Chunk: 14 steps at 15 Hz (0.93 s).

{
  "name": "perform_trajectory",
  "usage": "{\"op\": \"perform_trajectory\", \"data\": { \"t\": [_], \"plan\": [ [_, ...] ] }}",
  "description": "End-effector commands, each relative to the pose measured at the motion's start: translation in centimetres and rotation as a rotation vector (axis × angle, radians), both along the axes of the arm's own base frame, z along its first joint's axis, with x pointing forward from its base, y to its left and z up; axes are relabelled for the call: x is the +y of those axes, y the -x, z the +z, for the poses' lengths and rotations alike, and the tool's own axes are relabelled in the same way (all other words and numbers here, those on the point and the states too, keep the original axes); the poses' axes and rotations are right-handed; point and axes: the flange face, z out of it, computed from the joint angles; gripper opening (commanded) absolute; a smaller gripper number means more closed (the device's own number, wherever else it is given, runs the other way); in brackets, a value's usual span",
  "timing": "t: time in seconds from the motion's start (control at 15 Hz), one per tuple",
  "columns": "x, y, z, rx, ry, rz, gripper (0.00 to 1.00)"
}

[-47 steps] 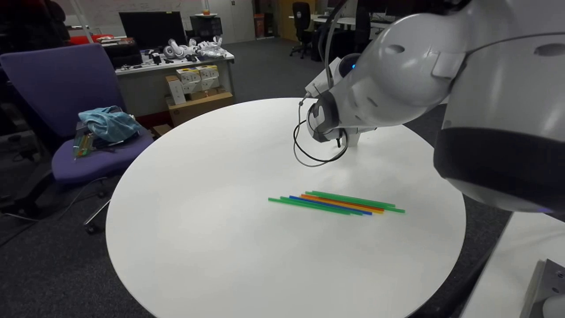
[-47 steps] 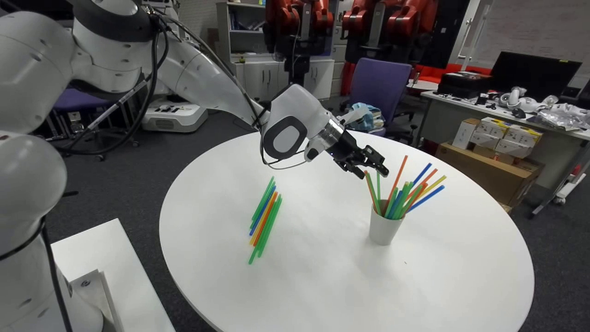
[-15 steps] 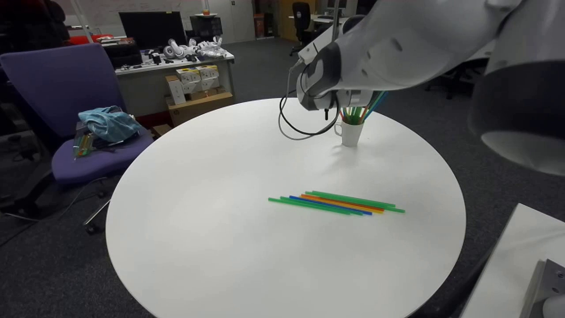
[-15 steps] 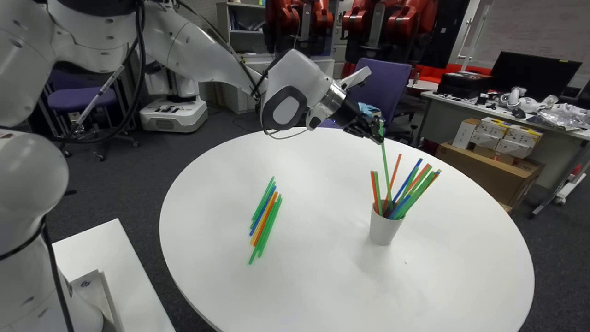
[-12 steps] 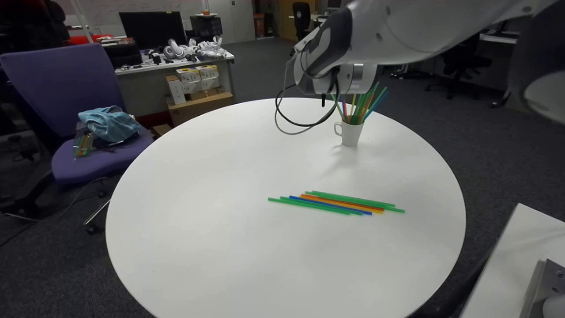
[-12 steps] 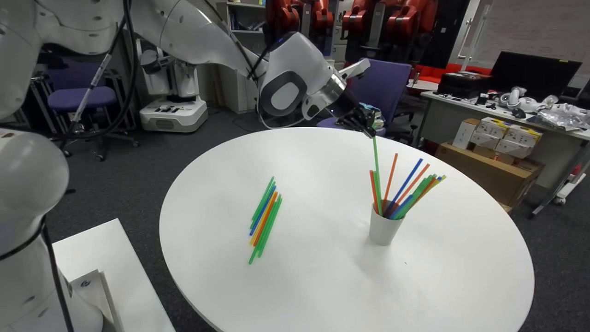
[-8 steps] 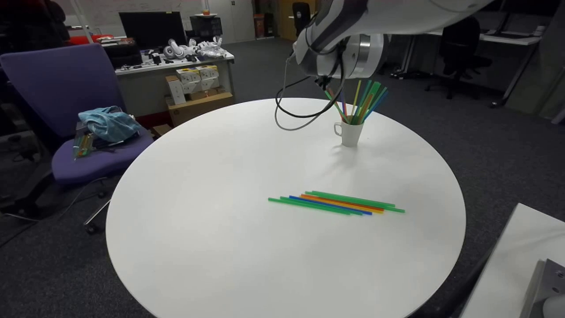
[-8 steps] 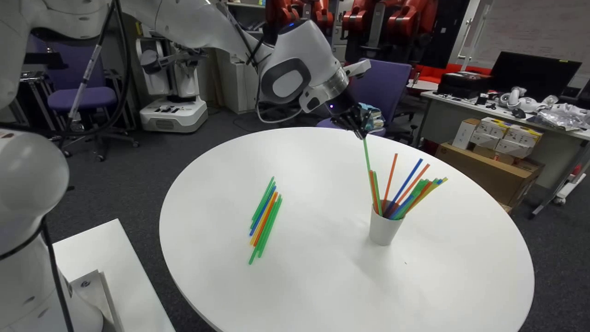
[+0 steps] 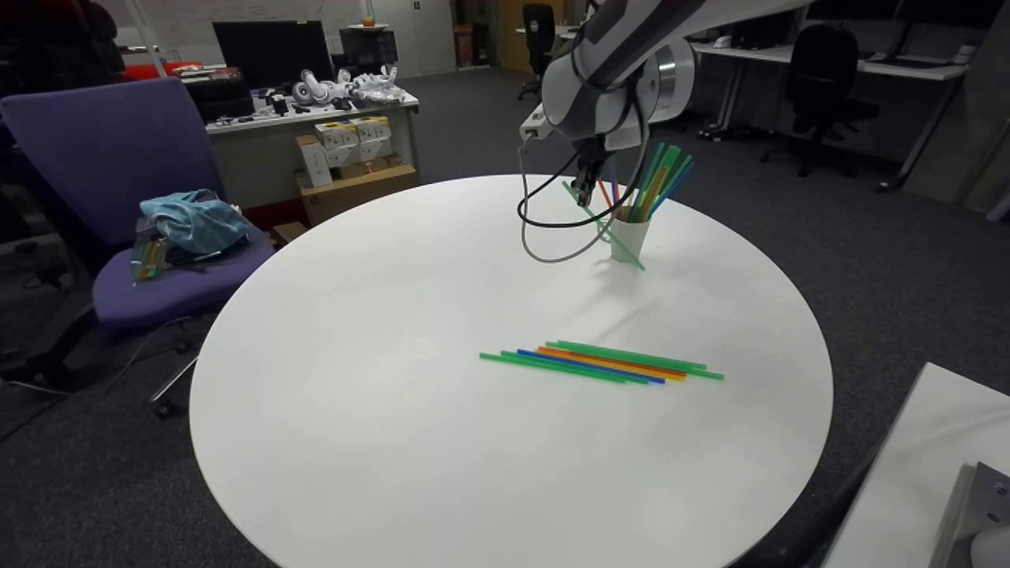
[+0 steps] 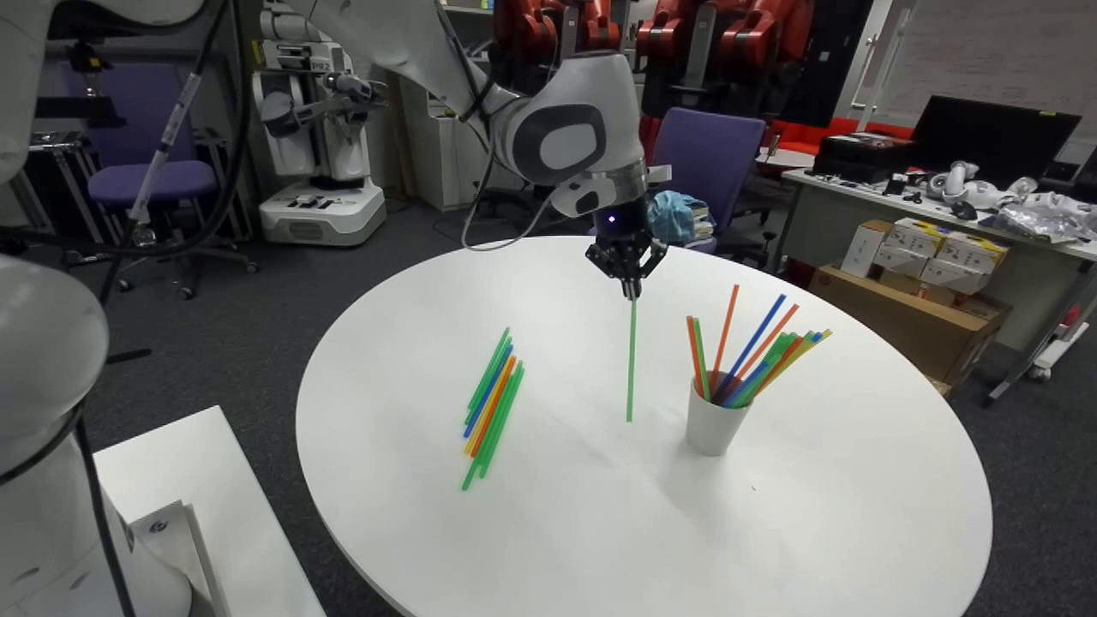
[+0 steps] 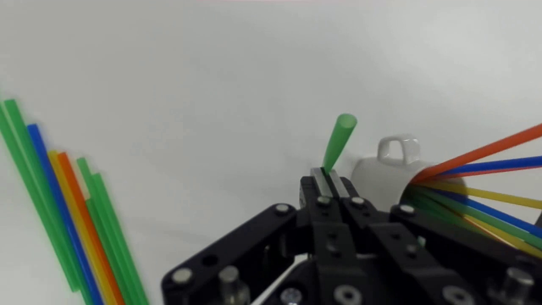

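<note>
Dark, speckled carpet (image 9: 789, 205) floors the room around a round white table (image 10: 548, 531), smooth and faintly glossy; a purple cloth chair (image 9: 118, 166) stands beyond its edge. In an exterior view, straight green, blue, yellow and orange straws (image 10: 494, 407) lie flat, side by side, nearer the table's left edge. A glazed white mug (image 10: 718, 433), more straws (image 10: 765, 368) fanning from it, stands nearer the right edge. Between them the jaws are pinched together on a slim green straw (image 10: 632, 360), tilted above the table.
</note>
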Motion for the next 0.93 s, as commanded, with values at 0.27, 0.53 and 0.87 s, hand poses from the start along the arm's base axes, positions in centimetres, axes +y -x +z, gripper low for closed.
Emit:
{"op": "perform_trajectory", "data": {
  "t": [0.27,0.53,0.87],
  "plan": [
    [2.7,0.6,-5.6,0.409,-0.069,0.186,0.0],
    [4.5,1.8,-8.7,0.643,-0.14,0.271,0.0],
    [5.8,3.2,-11.7,0.908,-0.223,0.3,0.0]
  ]
}}
